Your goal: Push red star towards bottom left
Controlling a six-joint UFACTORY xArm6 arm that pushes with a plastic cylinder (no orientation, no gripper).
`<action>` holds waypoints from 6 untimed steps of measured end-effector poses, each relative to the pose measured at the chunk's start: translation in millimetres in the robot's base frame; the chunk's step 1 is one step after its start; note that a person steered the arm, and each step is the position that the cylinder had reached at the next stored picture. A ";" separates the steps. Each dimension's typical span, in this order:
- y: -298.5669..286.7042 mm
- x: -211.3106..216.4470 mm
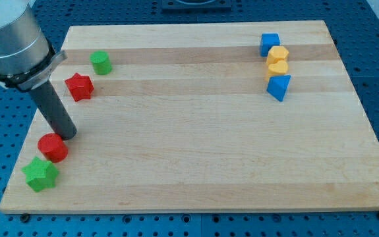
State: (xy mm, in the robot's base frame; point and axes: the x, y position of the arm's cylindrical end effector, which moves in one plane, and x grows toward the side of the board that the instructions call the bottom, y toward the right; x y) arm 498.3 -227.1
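Observation:
The red star (79, 86) lies near the board's left edge, toward the view's top. My tip (68, 134) rests on the board below the red star and a little to its left, apart from it. The tip sits just above and right of a red round block (53, 147), close to it or touching. A green star (41, 174) lies at the bottom left corner. A green cylinder (101, 62) stands up and right of the red star.
At the top right stand a blue cube (269, 44), two yellow blocks (278, 54) (277, 67) and a blue block (279, 86) in a column. The wooden board (202, 145) has its left edge close to the red blocks.

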 end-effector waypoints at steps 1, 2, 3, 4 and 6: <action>0.0 8.8; 0.0 9.4; 0.0 10.4; 27.4 -13.5; -67.9 -43.5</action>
State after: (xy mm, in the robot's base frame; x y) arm 454.8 -294.9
